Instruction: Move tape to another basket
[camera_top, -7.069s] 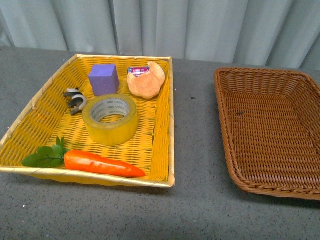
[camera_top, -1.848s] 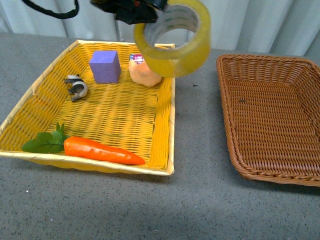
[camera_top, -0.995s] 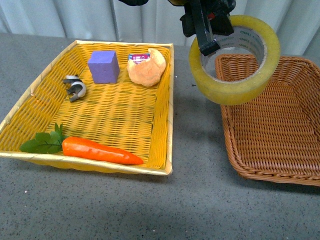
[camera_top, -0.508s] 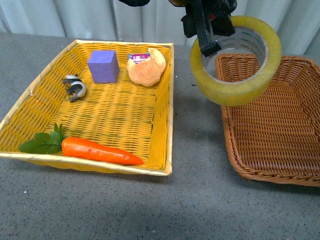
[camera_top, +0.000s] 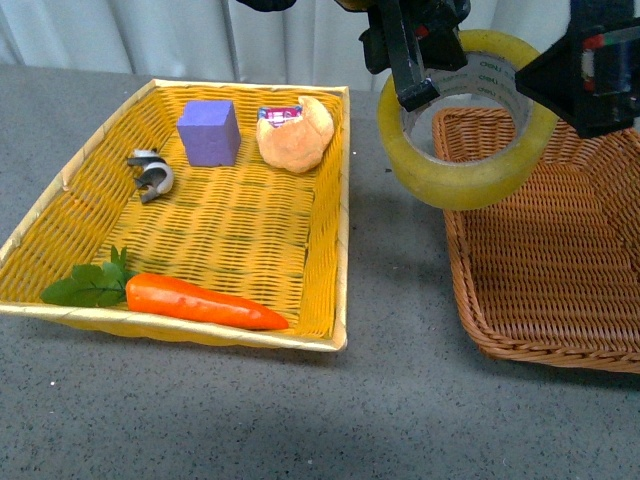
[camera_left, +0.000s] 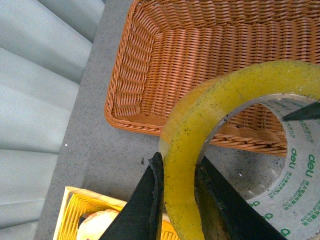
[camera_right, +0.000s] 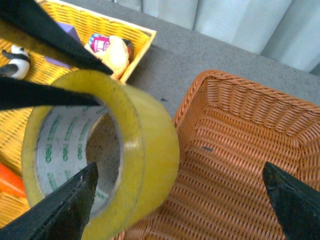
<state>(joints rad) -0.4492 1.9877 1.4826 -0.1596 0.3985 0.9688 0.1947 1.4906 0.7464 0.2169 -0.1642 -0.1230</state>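
My left gripper (camera_top: 410, 70) is shut on the rim of the yellow tape (camera_top: 470, 180) and holds it in the air, tilted, over the far-left corner of the dark brown wicker basket (camera_top: 470, 300). In the left wrist view the two fingers pinch the tape wall (camera_left: 240, 85) above the basket (camera_left: 200, 45). My right gripper (camera_top: 590, 80) is open, right beside the tape's right side. In the right wrist view its wide jaws (camera_right: 180, 172) flank part of the tape (camera_right: 150, 150), with the brown basket (camera_right: 240, 130) below. I cannot tell if it touches the tape.
The yellow woven basket (camera_top: 340, 200) at the left holds a purple block (camera_top: 208, 132), a croissant (camera_top: 295, 135), a grey metal clip (camera_top: 150, 175) and a carrot (camera_top: 200, 302). Grey tabletop lies between the baskets. A curtain hangs behind.
The tape was lifted out of the yellow basket and carried right to the brown basket's edge, where it has hardly moved lately. My right gripper has just come into view beside it.
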